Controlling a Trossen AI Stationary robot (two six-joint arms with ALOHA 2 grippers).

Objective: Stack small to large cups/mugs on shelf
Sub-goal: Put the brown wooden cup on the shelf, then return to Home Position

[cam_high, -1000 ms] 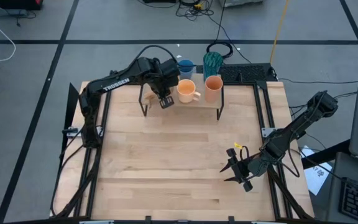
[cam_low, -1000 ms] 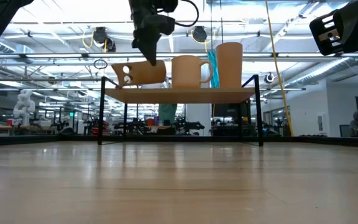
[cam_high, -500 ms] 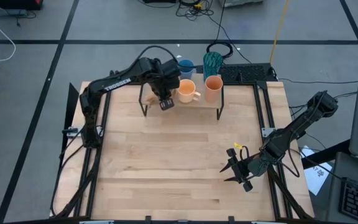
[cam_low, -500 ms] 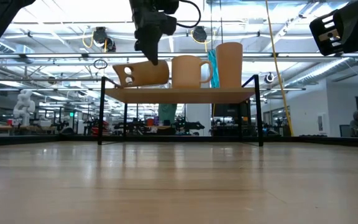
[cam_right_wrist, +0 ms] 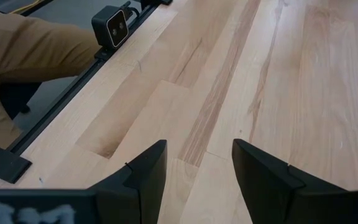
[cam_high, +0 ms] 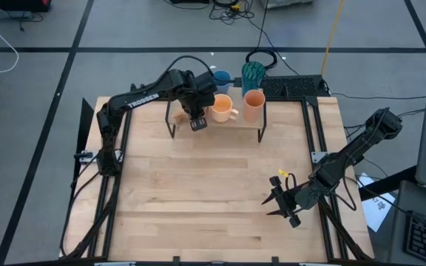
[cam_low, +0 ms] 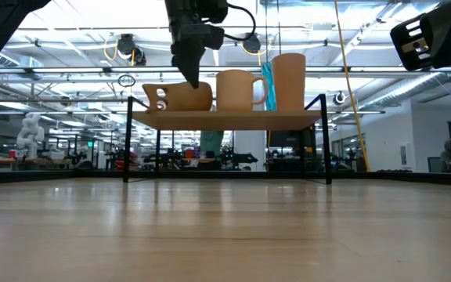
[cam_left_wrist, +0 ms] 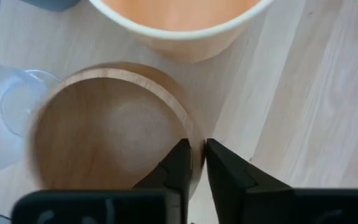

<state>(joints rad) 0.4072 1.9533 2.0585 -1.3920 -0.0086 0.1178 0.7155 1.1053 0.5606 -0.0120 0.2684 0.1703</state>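
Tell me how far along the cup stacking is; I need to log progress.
Done: the orange handled mug and orange-brown tumbler stand on the shelf. In hand: the left gripper pinches the rim of the tan wooden cup, which sits on the shelf beside the mug. Left: the blue cup and teal textured tumbler behind the shelf. The right gripper waits, open.

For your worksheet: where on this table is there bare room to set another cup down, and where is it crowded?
Bare: the tabletop between the shelf and the right gripper. Crowded: the shelf, holding the wooden cup, orange mug and tumbler, with the left gripper there.
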